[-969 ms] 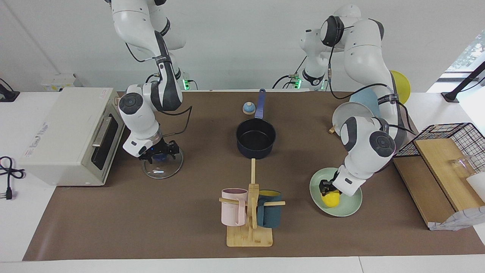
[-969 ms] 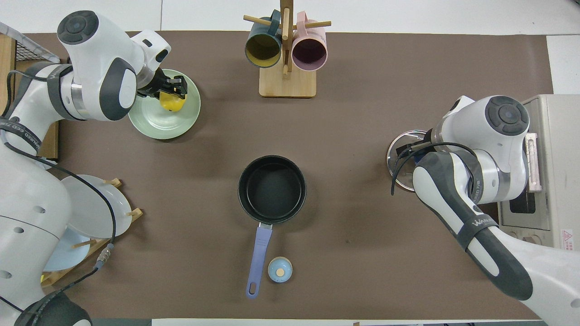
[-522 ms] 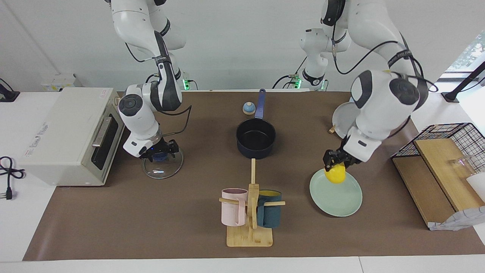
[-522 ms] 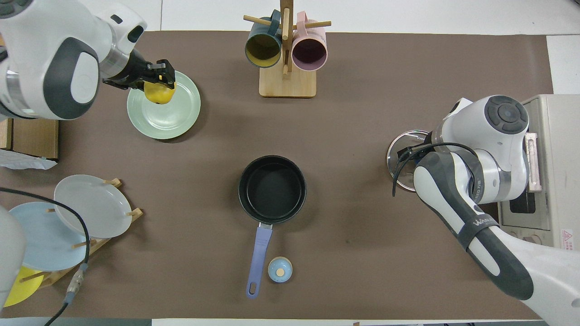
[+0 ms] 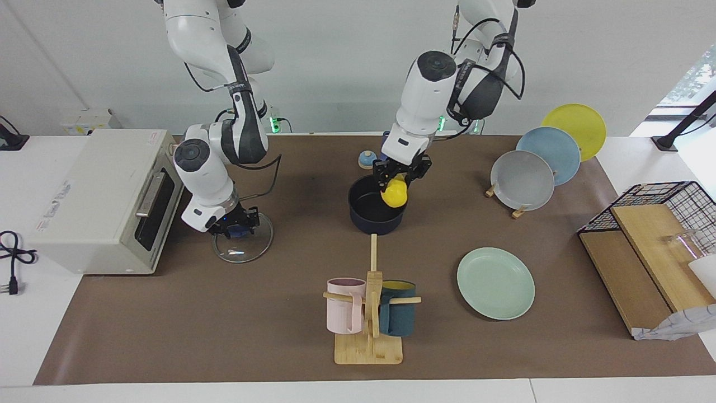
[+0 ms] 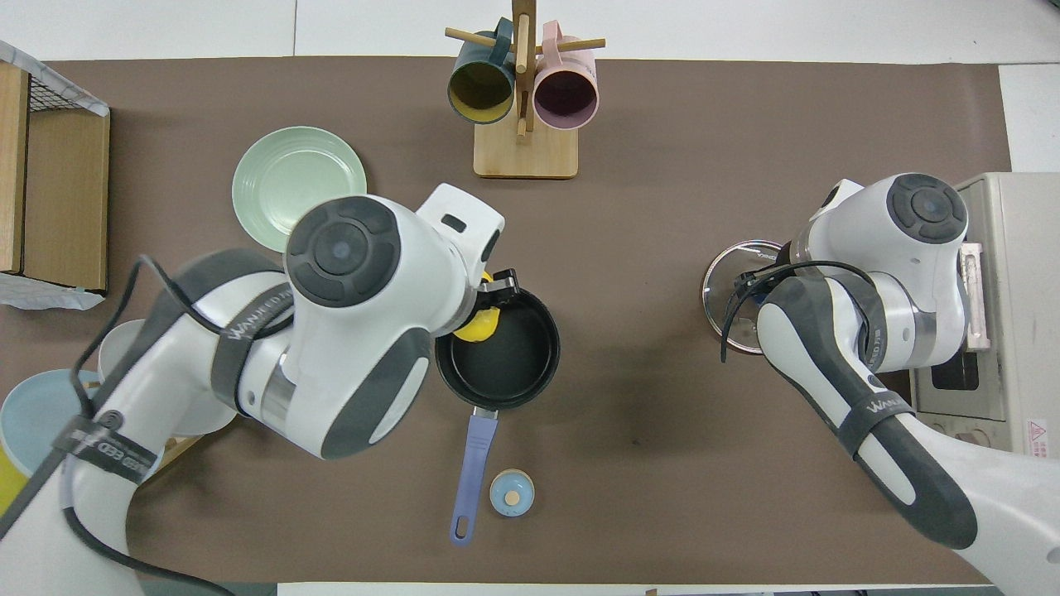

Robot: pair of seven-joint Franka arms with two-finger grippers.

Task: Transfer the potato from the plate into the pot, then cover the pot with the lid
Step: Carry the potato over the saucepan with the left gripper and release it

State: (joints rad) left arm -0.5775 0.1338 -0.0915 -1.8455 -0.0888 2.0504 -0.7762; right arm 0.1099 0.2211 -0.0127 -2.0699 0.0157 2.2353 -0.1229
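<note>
Roughly halfway through, judging by the layout. Small bright yellow oval potato (image 5: 394, 193) pinched in the left gripper (image 5: 400, 174), hanging over the rim of the small dark navy saucepan with the long blue handle (image 5: 377, 205) at centre frame in the facing view. Not dropped in yet, pot's black inside bare. Round pale mint-green plate (image 5: 495, 283) sitting empty at lower right of that view, so the pickup half looks done.

Over at middle left of the facing view, right gripper (image 5: 234, 224) down on the blue knob of the round clear glass lid with the metal rim (image 5: 244, 242), lid flat on the brown mat just in front of the white toaster oven (image 5: 106, 196). Can't tell whether the fingers are actually clamped on the knob or just around it.

Left to do: release into the pot, clear the left arm out, then carry the lid across and seat it.
</note>
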